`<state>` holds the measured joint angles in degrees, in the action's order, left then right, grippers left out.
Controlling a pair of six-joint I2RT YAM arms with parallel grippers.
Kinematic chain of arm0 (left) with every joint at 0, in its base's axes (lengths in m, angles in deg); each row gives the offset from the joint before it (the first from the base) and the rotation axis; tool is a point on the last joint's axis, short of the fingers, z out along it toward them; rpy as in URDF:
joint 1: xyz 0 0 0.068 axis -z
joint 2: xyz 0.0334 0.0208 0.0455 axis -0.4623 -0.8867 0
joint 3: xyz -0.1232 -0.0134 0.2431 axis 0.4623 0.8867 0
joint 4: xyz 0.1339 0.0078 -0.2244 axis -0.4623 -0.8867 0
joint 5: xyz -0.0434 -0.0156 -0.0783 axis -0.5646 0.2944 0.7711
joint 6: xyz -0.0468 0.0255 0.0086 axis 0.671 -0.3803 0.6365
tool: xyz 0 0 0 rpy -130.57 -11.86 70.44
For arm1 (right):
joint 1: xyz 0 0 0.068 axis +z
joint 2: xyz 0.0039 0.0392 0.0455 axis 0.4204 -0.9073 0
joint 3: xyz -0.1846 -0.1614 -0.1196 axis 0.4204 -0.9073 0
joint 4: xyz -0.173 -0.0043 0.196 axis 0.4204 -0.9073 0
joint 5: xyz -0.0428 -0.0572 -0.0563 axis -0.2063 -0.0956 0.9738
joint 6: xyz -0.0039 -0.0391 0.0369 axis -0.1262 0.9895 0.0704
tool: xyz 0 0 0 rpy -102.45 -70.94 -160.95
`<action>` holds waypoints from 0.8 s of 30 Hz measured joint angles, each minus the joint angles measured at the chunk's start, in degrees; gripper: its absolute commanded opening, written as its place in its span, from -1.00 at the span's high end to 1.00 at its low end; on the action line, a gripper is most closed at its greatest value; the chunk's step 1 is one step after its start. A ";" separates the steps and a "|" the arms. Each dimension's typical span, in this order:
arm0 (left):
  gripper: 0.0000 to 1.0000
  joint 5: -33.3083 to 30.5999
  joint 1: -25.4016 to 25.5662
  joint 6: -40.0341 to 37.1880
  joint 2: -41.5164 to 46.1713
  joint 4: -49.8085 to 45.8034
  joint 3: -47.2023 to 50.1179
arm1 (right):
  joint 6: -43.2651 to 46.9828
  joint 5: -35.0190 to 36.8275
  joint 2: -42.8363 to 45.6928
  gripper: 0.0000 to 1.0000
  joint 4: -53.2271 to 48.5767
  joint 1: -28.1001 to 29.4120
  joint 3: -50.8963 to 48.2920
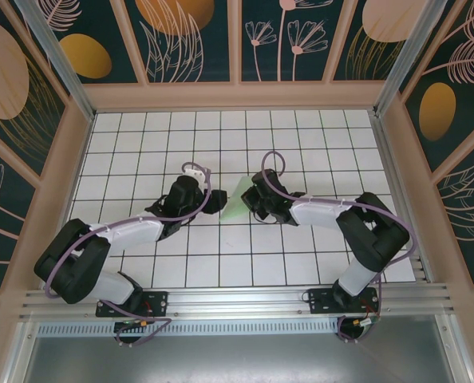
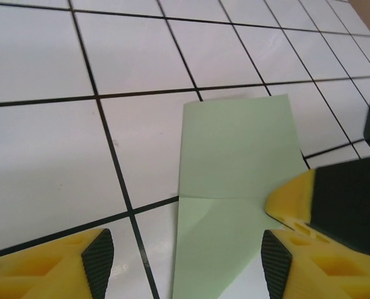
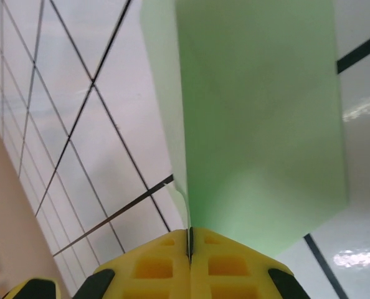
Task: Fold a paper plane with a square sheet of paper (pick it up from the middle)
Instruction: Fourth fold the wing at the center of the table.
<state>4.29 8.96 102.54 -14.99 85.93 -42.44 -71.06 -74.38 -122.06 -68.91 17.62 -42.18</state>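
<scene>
paper plane [image 1: 235,201], a pale green folded sheet, sits near the middle of the white grid-tiled table [image 1: 141,144], between the two grippers. from the top camera it reads as a narrow wedge, pointed at the far end and wider toward the arms' bases.

the right gripper [image 1: 253,201] comes at it from the right and is clamped on it. in the right wrist view the two yellow fingers [image 3: 154,268] are pressed together with no gap. the paper plane [image 3: 260,112] rises out of the seam between them as a broad green face, with a second, thinner layer beside it on the left.

the left gripper [image 1: 215,204] faces the paper from the left with its jaws apart and nothing pinched between them. in the left wrist view its yellow, black-tipped fingers [image 2: 98,255] stand wide at the bottom corners. the paper plane [image 2: 235,149] stretches away between them, showing a squared-off far end that looks to lie on the tiles and a crease across its width (a fainter, slanted crease shows below it). whether the right-hand finger of that pair touches the sheet i cannot tell. at the right edge of that view a yellow and black finger [image 2: 297,199] of the other arm overlaps the paper's side.

a purple cable [image 1: 207,182] loops along each arm, and dark wall panels [image 1: 29,48] with leaf and flower patterns stand around the table.
</scene>
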 measured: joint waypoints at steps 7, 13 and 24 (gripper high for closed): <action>-0.32 4.35 0.00 -7.50 -2.16 11.56 6.84 | -0.94 -1.44 -1.51 1.00 -0.44 -1.66 0.92; -0.32 6.05 0.00 -12.26 -6.99 16.48 6.60 | -0.96 -4.00 -2.08 1.00 -1.20 -3.15 3.02; -0.08 11.45 0.02 -20.87 -13.94 23.15 3.78 | -1.16 -7.85 -2.49 1.00 -3.56 -4.83 4.63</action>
<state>15.75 8.98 81.67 -28.94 109.08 -38.66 -72.22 -82.22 -124.55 -72.48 12.79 -37.55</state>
